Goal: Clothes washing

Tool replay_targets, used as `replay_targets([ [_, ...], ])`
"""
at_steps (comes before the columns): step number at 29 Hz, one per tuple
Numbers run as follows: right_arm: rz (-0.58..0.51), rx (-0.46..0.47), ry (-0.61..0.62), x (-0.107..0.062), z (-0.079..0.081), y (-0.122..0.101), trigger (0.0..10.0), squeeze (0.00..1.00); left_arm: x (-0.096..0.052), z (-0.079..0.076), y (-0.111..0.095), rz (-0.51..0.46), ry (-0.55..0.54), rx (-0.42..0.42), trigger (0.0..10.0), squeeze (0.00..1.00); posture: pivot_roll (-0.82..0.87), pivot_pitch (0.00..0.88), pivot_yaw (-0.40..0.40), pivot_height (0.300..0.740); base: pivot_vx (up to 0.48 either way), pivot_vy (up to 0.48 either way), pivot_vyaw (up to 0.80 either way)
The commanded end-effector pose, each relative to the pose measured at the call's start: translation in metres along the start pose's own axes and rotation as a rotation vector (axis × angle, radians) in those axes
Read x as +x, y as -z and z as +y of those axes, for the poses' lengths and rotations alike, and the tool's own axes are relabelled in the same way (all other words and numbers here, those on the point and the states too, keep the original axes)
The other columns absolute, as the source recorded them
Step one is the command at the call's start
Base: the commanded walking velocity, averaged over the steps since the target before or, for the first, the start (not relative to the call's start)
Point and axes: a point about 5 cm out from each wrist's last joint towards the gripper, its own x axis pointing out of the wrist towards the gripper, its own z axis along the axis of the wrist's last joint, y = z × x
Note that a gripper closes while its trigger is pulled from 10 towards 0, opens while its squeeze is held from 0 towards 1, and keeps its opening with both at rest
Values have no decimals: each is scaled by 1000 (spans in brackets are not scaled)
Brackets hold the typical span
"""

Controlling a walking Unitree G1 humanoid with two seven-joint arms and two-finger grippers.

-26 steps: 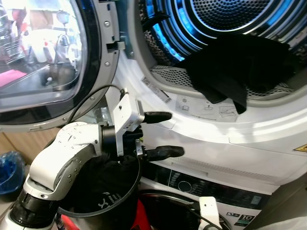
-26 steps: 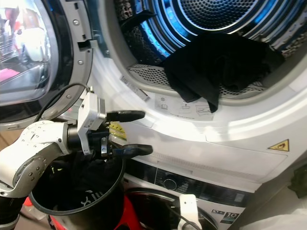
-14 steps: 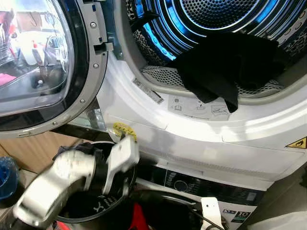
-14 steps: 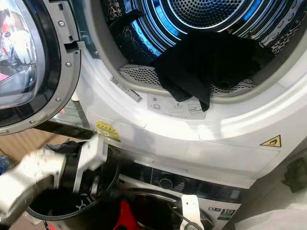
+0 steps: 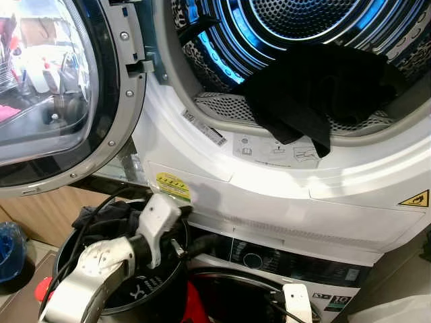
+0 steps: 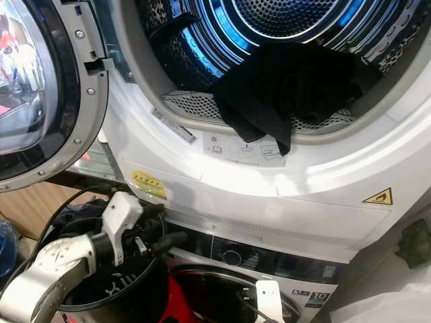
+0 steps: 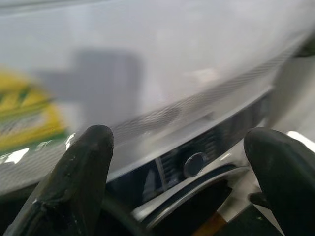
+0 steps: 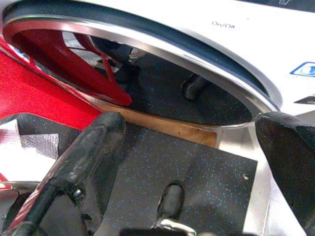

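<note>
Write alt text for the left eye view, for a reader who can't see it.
The left gripper, fingers open, reaches over a black bucket holding dark clothes, below an open dryer drum. A black garment drapes over the drum's lip; the round glass door stands open at left.

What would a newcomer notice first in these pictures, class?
The blue-lit drum of the open dryer, with a black garment draped over its lower rim. Below on the left, the left gripper, fingers open, hangs over a black bucket of dark clothes.
</note>
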Motion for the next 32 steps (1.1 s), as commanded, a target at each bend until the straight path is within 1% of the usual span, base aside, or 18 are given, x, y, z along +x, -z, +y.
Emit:
replay_targets([
  [1,21,5,-1,-1,1,7,10000,0,-8,13,11,26,-130,1,10000,0,257,0,58,740,0,0,0],
  [3,23,7,0,-1,1,7,10000,0,-12,17,19,30,-195,-22,10000,0,258,0,56,740,0,0,0],
  [5,23,10,1,-1,1,7,10000,0,-15,18,23,35,-211,-10,10000,0,257,0,57,740,0,0,0],
  [8,23,20,7,-1,1,8,10000,0,-22,24,35,42,-321,-26,10000,0,243,0,65,740,0,0,0],
  [9,23,20,7,-1,1,8,10000,0,-22,24,35,42,-321,-26,10000,0,243,0,65,740,0,0,0],
  [10,22,29,15,-2,0,8,10000,0,-30,33,42,42,-442,-33,10000,0,237,0,69,740,0,0,0],
  [11,22,32,19,-2,-1,9,10000,0,-33,37,44,39,-492,-37,10000,0,237,0,68,740,0,0,0],
  [12,22,32,19,-2,-1,9,10000,0,-33,37,44,39,-492,-37,10000,0,237,0,68,740,0,0,0],
  [13,23,32,25,-2,-3,10,10000,0,-39,43,47,29,-572,-45,10000,0,238,0,69,740,0,0,0],
  [14,24,32,27,-2,-4,11,10000,0,-40,45,49,29,-591,-56,10000,0,241,0,67,740,0,0,0],
  [16,29,23,29,-2,-4,13,10000,0,-43,48,50,19,-616,-65,10000,0,238,0,64,740,0,0,0],
  [18,32,22,32,-3,-5,14,10000,0,-45,48,51,22,-628,-46,10000,0,225,0,64,740,0,0,0],
  [22,29,35,43,-3,-7,15,10000,0,-50,50,56,27,-664,-46,10000,0,177,0,70,740,0,0,0],
  [25,31,48,67,-4,-15,18,10000,0,-53,49,63,38,-680,-46,10000,0,152,0,67,740,0,0,0],
  [28,38,41,80,-5,-22,21,10000,0,-50,44,62,25,-680,-44,10000,0,155,0,45,740,0,0,0],
  [30,45,21,81,-6,-26,23,10000,0,-47,41,62,6,-688,-63,10000,0,151,0,31,740,0,0,0],
  [31,43,26,86,-6,-29,23,10000,0,-46,39,61,8,-685,-44,10000,0,152,0,30,740,0,0,0],
  [32,43,26,90,-6,-30,24,10000,0,-46,37,62,-3,-697,-58,10000,0,153,0,29,740,0,0,0],
])
